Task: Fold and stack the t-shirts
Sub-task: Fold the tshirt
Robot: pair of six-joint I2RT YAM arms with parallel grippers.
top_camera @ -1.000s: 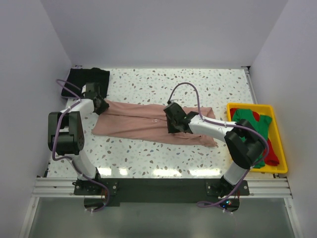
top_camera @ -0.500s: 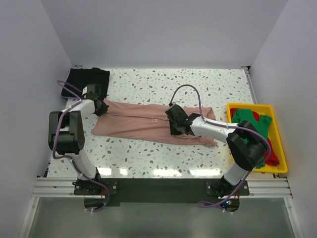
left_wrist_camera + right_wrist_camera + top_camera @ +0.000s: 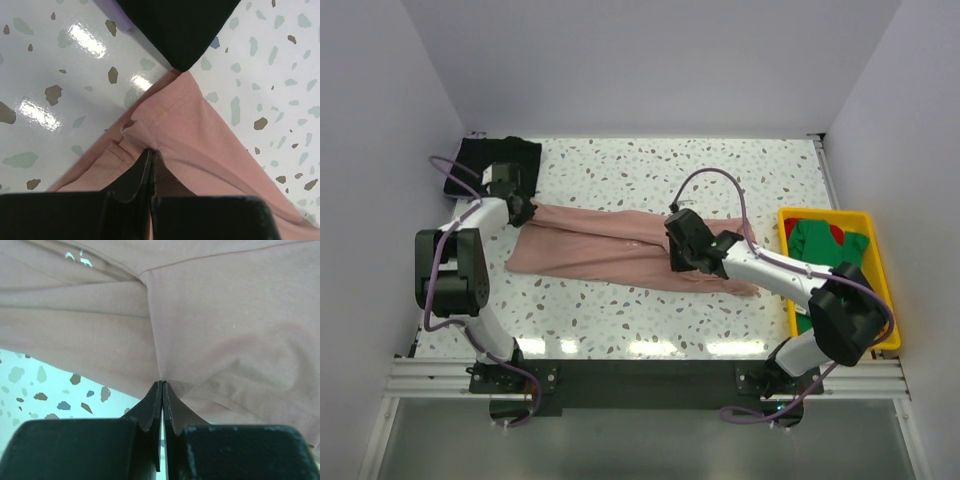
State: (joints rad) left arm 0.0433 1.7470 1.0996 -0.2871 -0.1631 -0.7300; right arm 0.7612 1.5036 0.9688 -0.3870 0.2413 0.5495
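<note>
Both your left claw [image 3: 151, 156] and right claw [image 3: 162, 387] pinch the soft dusty-pink cloth t-shirt [image 3: 590, 245] tight, but a hard tug could make it slip right out.

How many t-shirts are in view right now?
4. One dusty-pink cloth shirt stretched across mid-table, pinched by left gripper and right gripper; black cloth shirt at the far-left corner; green shirt and red shirt in the yellow plastic bin, right. The bin may hide more.

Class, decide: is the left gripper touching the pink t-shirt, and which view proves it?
Touching. The left wrist view shows the left gripper shut, pinching a hem fold of the pink t-shirt between its fingertips.
</note>
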